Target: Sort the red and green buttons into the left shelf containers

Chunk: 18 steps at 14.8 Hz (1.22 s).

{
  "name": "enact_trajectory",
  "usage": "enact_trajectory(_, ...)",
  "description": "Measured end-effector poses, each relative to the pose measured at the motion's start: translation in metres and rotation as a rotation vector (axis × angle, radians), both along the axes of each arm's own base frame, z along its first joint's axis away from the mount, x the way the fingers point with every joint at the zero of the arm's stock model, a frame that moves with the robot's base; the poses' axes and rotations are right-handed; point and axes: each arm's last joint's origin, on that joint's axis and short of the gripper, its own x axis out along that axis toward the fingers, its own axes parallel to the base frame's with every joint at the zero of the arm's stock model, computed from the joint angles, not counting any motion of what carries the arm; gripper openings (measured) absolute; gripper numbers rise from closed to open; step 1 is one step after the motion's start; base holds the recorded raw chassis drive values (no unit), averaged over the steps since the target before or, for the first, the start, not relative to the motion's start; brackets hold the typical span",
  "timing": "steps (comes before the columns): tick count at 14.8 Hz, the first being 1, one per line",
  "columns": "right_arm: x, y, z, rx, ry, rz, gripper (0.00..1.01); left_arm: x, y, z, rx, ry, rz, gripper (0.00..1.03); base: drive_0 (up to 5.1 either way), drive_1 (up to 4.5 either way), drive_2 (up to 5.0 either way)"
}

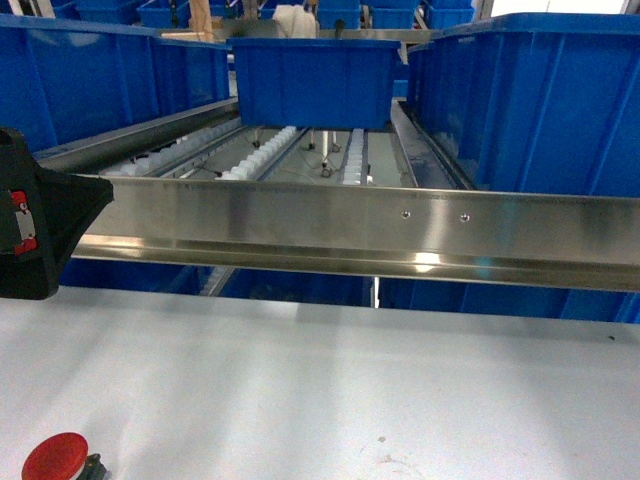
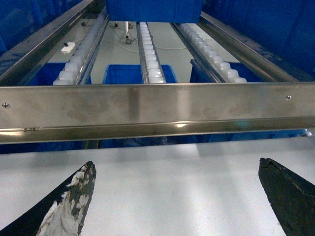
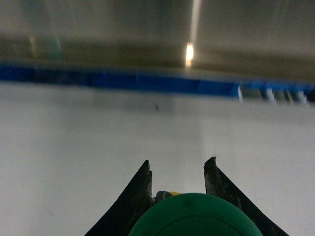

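Observation:
The red button point(image 1: 55, 457) lies on the white table at the bottom left corner of the head view, its dark body just showing. The green button point(image 3: 194, 216) fills the bottom of the right wrist view, and my right gripper point(image 3: 178, 163) is shut on it, low over the table. My left gripper point(image 2: 176, 163) is open above bare table, nothing between its fingers point(image 2: 74, 201). Only the left arm's black body point(image 1: 35, 220) appears in the head view. The left shelf containers point(image 1: 90, 80) are deep blue bins beyond the steel rail.
A wide steel rail point(image 1: 350, 225) crosses in front of the shelf at the table's far edge. Behind it are roller tracks point(image 2: 150, 54), a blue bin point(image 1: 315, 80) at the centre back and a large one point(image 1: 530, 100) on the right. More blue bins sit below the rail.

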Motion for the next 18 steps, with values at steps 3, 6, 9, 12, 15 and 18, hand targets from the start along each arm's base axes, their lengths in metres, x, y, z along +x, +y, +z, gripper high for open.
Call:
enact_trajectory(3,-0.029,0.012,0.073,0.090,-0.351,-0.019,0.29,0.000,0.000,0.000,0.000,0.000,0.000,0.98,0.0,0.00,0.0)
enact_trajectory(6,-0.079,0.034,0.102,0.117,-0.497,-0.012,0.29,0.000,0.000,0.000,0.000,-0.001,0.000,0.98,0.0,0.00,0.0)
enact_trajectory(9,-0.127,0.050,0.108,0.115,-0.542,0.020,0.29,0.000,0.000,0.000,0.000,0.000,0.002,0.98,0.0,0.00,0.0)
enact_trajectory(12,-0.137,0.052,0.105,0.105,-0.531,0.012,0.29,0.000,0.000,0.000,0.000,-0.001,0.002,0.98,0.0,0.00,0.0)
enact_trajectory(15,-0.137,0.052,0.105,0.105,-0.528,0.012,0.29,0.004,0.009,-0.012,-0.028,0.071,0.059,0.98,0.0,0.00,0.0)
enact_trajectory(18,-0.137,0.052,0.105,0.105,-0.528,0.012,0.29,-0.002,0.017,-0.044,-0.054,0.243,0.125,0.98,0.0,0.00,0.0)
